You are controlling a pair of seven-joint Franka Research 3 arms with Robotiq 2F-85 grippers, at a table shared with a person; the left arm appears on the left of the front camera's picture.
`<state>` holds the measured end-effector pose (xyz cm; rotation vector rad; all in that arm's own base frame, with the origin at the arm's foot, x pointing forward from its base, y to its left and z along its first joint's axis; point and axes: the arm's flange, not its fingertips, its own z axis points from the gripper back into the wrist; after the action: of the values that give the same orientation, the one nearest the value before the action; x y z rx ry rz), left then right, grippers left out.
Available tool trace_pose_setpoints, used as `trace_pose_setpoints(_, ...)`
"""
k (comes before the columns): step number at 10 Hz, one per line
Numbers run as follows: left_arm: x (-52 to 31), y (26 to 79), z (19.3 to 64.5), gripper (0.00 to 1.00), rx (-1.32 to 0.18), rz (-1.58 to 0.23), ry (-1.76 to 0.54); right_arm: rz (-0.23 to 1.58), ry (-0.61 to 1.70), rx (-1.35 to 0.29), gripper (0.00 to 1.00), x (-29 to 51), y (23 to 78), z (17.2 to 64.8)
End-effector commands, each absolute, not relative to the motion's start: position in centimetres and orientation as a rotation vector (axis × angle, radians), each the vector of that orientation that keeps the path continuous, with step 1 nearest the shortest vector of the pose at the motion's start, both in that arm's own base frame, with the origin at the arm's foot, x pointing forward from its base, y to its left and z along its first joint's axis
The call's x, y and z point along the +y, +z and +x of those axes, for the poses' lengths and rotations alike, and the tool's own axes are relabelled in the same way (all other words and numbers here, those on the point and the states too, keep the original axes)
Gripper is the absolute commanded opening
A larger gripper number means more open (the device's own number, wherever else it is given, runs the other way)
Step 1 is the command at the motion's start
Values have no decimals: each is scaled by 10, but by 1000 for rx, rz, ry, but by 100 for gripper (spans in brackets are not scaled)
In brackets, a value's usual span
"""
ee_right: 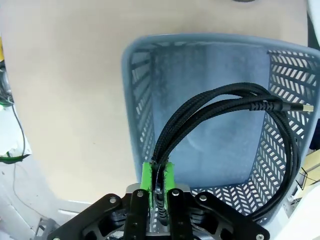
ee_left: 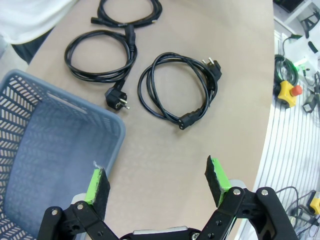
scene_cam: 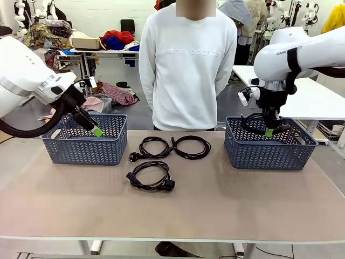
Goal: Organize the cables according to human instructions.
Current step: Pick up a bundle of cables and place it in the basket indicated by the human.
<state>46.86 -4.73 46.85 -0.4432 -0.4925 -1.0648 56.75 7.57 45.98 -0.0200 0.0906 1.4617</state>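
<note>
Looking across a wide tan tabletop point(scene_cam: 226, 216) at a person in a white sweatshirt point(scene_cam: 186, 70), standing at the far edge with arms behind the back. Finding two blue-grey plastic baskets with herringbone cut-out walls near the table's ends: the left basket point(scene_cam: 81, 152) point(ee_left: 50, 165) and the right basket point(scene_cam: 264, 155) point(ee_right: 140, 100). Seeing three thin black coiled power cords lying loose on the tabletop between them: the left cord point(scene_cam: 132, 157) point(ee_left: 95, 77) and the right cord point(scene_cam: 191, 156) point(ee_left: 125, 22) touching side by side farther back, and the near cord point(scene_cam: 168, 185) point(ee_left: 184, 120) just in front. Hovering the black, green-padded left gripper point(scene_cam: 97, 131) point(ee_left: 155, 167) over a corner of the left basket, spreading its jaws wide, grasping nothing. Clenching the right gripper point(scene_cam: 268, 131) point(ee_right: 158, 167) on a fourth, braided black cable point(scene_cam: 249, 123) point(ee_right: 225, 100), dangling its loop inside the right basket.
</note>
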Motion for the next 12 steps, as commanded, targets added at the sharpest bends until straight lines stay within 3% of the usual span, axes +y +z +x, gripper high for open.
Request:
trace_pose_setpoints(1,-47,468,466,100,-511,-466,-1064,9,1485,55,11,73,465,582)
trace_pose_setpoints(6,-47,468,466,100,-511,-466,-1064,9,1459,85,11,76,460,595)
trace_pose_setpoints(7,-47,468,466,100,-511,-466,-1064,15,1454,87,31,76,460,596)
trace_pose_setpoints(8,-47,468,466,100,-511,-466,-1064,17,1444,83,31,76,461,597)
trace_pose_setpoints(9,-47,468,466,100,-511,-466,-1064,23,1434,78,50,76,462,597)
trace_pose_setpoints(10,-47,468,466,100,-511,-466,-1064,26,1429,78,35,76,463,596)
trace_pose_setpoints(11,-47,468,466,100,-511,-466,-1064,28,1428,77,70,76,463,596)
trace_pose_setpoints(12,-47,468,466,100,-511,-466,-1064,31,1426,78,54,75,464,595)
